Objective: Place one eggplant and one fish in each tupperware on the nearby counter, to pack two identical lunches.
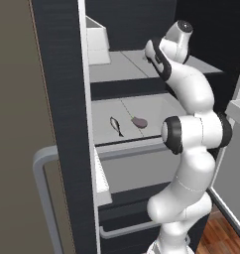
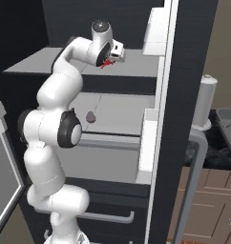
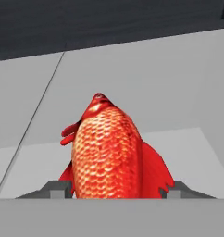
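Right now the jaws stand partly open either side of the red fish (image 3: 107,152), on the upper fridge shelf (image 2: 136,69); whether they grip yet I cannot tell. Squeeze squarely across its body before lifting. Beyond, an eggplant (image 1: 140,121) lies on the lower shelf.

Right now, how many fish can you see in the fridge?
2. A red fish sits between the gripper fingertips on the upper shelf; a grey fish lies on the lower shelf beside the eggplant. Others may be hidden.
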Controlling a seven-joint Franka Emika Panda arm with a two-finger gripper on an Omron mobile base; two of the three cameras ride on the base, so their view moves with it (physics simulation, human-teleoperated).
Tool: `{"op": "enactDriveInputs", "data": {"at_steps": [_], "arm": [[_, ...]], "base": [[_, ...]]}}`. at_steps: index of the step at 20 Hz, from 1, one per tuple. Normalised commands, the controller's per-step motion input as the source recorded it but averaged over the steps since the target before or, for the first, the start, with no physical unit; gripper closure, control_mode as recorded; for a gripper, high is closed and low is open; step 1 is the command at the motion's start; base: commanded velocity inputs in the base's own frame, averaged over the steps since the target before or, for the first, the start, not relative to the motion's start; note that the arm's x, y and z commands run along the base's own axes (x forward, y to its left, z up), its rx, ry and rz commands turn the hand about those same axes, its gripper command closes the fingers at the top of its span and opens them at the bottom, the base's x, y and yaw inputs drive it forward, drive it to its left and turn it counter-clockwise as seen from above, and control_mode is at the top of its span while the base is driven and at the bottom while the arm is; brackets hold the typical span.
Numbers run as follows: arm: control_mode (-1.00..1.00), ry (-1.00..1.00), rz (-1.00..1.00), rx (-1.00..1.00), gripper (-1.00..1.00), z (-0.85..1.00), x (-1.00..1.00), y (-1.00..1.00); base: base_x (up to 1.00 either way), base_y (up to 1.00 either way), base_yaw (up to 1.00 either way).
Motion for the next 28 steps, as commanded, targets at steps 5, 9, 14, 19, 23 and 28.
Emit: {"op": "enactDriveInputs", "data": {"at_steps": [5,9,14,19,23,28], "arm": [[-1.00,-0.02,0.00,0.00,1.00,-0.16,-0.59,0.00],[-1.00,-0.08,0.00,0.00,1.00,-0.40,-1.00,0.00],[-1.00,-0.18,0.00,-0.06,1.00,-0.14,-1.00,0.18],[-1.00,-0.22,0.00,-0.11,1.00,0.00,-1.00,0.21],[-1.00,-0.13,0.00,-0.09,1.00,0.00,-1.00,0.06],[-1.00,-0.02,0.00,-0.10,1.00,0.00,-1.00,0.10]], "base": [[0.00,0.00,0.00],[0.00,0.00,0.00],[0.00,0.00,0.00],[0.00,0.00,0.00],[0.00,0.00,0.00],[0.00,0.00,0.00]]}}
